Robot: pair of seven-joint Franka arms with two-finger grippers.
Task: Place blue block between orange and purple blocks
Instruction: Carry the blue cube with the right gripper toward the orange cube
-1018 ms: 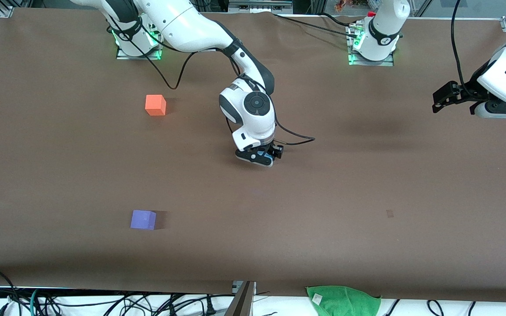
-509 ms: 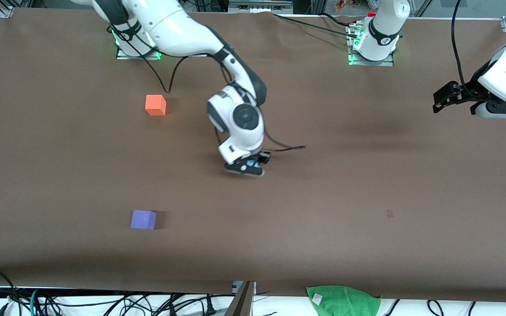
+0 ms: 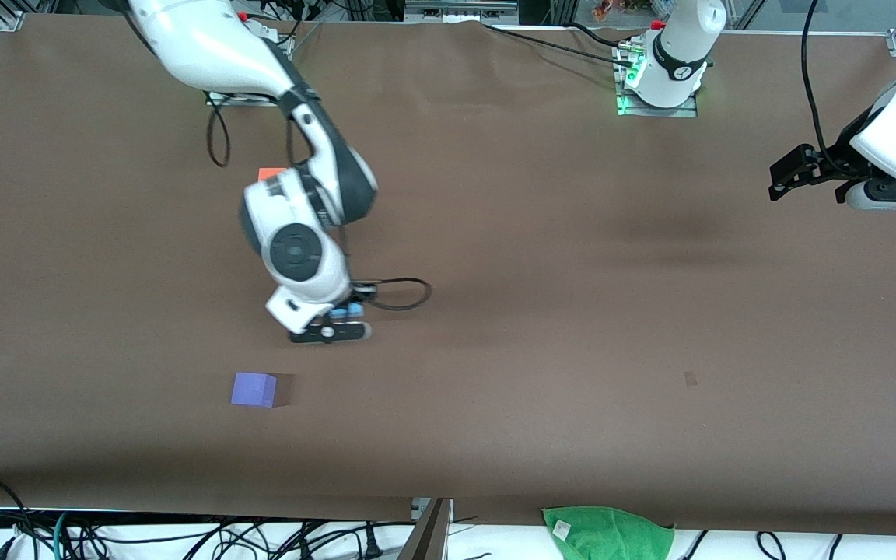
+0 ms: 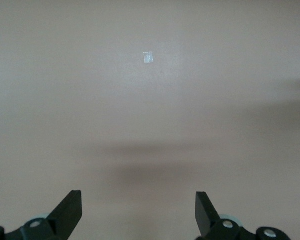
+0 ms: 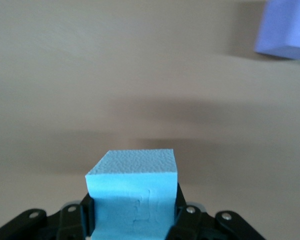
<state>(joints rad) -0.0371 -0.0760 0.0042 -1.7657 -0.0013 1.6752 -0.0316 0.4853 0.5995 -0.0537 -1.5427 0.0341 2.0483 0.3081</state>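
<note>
While the right gripper [image 3: 339,320] hangs left of centre in the front view, over bare table [image 3: 572,311], its fingers are clamped on the blue block [image 5: 132,192]. The purple block [image 3: 253,389] sits just below it in the frame, toward lower left. The orange block [image 3: 267,173] peeks out above, mostly hidden by the arm. At the right edge the left gripper [image 4: 139,212] waits over the table, fingers spread apart.
</note>
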